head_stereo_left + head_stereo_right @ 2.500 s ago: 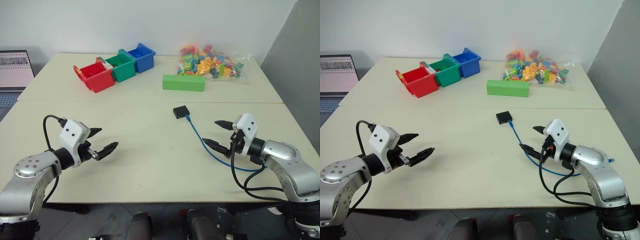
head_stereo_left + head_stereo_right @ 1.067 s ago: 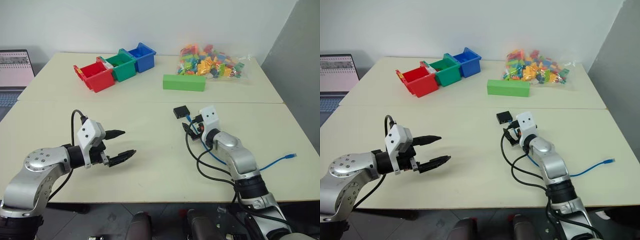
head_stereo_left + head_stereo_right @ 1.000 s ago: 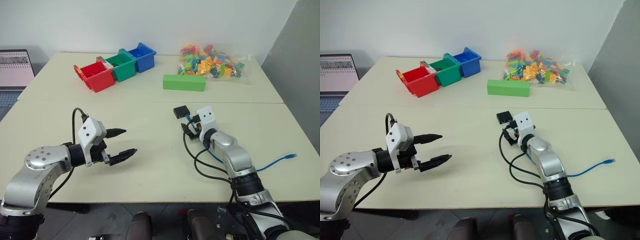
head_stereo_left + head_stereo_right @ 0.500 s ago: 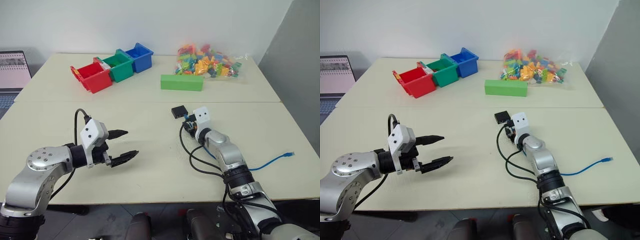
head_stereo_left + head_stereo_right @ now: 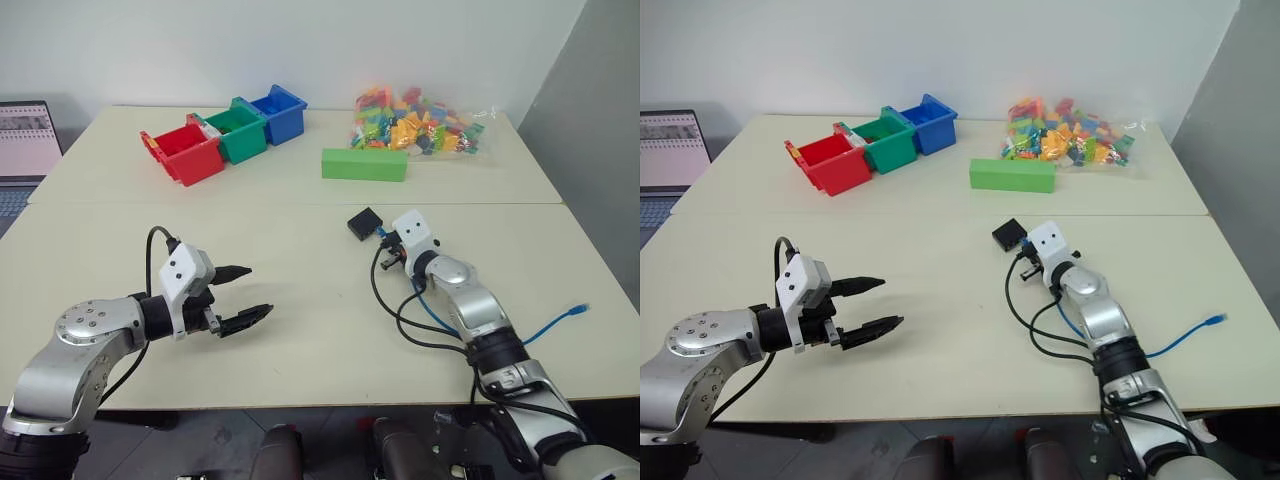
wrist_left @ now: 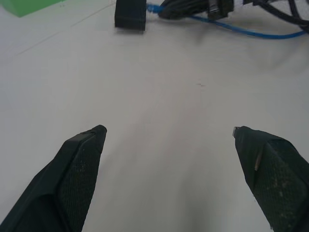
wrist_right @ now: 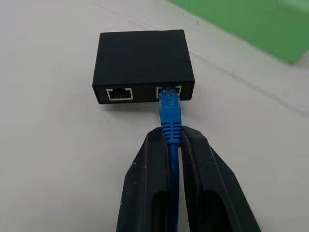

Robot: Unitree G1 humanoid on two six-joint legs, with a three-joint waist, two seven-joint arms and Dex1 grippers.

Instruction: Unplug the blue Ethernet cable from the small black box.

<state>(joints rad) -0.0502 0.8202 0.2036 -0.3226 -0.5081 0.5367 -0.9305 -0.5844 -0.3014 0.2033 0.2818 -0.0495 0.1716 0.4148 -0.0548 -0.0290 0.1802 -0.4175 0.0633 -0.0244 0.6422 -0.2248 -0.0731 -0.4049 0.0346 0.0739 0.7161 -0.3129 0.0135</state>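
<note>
Though still plugged: one blue Ethernet cable (image 7: 170,121).

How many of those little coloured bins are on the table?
3, in a row at the far left of the table: a red bin nearest, a green bin in the middle, a blue bin farthest back.

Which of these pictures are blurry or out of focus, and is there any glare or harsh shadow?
Right wrist view: the small black box and blue Ethernet cable are sharp, the green block behind is soft. Left wrist view: fairly sharp. Eye views: evenly lit, faint shadows, no glare on the table.
</note>
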